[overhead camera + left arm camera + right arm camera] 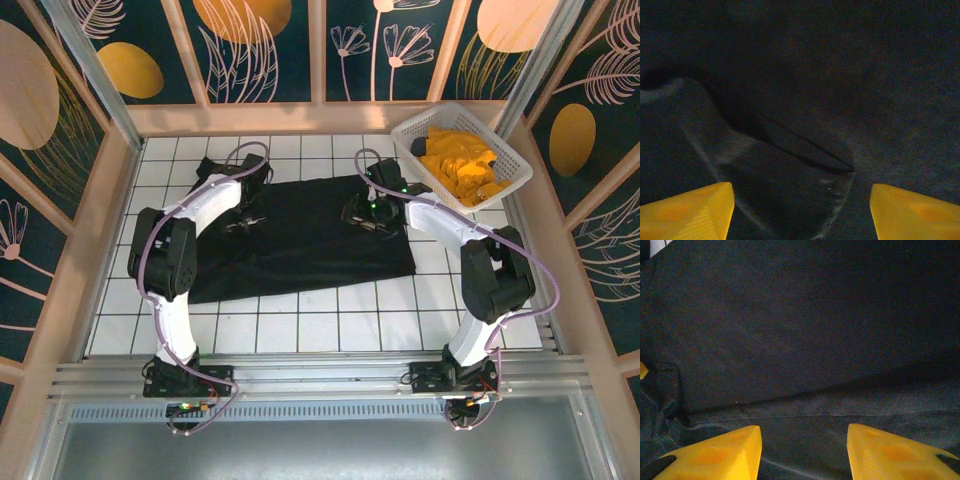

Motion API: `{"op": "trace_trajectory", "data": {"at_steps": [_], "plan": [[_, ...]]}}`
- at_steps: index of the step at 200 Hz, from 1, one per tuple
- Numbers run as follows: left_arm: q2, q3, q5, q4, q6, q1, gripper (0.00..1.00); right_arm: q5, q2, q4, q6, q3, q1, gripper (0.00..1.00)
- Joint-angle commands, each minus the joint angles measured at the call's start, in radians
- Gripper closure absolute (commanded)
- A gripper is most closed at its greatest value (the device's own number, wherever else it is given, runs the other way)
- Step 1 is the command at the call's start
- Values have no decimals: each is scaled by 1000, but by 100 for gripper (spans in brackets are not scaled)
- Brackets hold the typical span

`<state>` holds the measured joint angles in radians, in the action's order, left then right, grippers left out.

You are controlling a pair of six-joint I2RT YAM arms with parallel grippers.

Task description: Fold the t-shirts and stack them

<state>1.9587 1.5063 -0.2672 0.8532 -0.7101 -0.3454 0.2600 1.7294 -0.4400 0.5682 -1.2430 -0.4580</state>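
We judge the task as only begun: the black t-shirt (300, 245) lies partly folded directly under the left gripper (801, 200) and the right gripper (804, 435), both open and holding nothing, while the orange-yellow t-shirts (460, 165) lie crumpled in the white basket (512, 150) beyond the right gripper.

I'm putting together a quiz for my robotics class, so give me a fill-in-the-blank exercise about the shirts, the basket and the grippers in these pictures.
1. The shirt spread out on the tiled table is ____ in colour.
2. The orange-yellow shirts lie inside the white ____.
3. The left gripper has its jaws ____ above the dark cloth.
Missing words: black; basket; open.
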Motion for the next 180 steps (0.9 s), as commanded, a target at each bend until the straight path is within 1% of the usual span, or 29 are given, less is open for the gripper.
{"op": "trace_trajectory", "data": {"at_steps": [1,14,27,46,62,81,97,111,163,180], "plan": [[-139,-34,-48,23,0,52,34,-1,-39,14,15,22,5,50],[-187,-123,35,-31,-27,126,38,3,-37,19,17,27,5,50],[-223,-213,93,-78,-32,194,39,11,-37,28,20,31,5,50],[-239,-297,223,-170,-30,277,40,17,-35,39,24,40,4,51],[-238,-329,322,-255,-33,320,46,22,-34,46,27,43,4,50],[-198,-314,358,-274,-38,339,54,22,-26,45,27,42,4,51],[-148,-298,348,-261,-36,347,61,18,-24,40,24,39,4,51],[-114,-288,322,-257,-33,356,64,13,-25,38,24,39,4,51],[31,-172,146,-216,23,397,77,-6,-26,33,16,59,12,51],[38,-141,89,-200,56,401,78,-17,-31,34,12,78,22,51]]}}
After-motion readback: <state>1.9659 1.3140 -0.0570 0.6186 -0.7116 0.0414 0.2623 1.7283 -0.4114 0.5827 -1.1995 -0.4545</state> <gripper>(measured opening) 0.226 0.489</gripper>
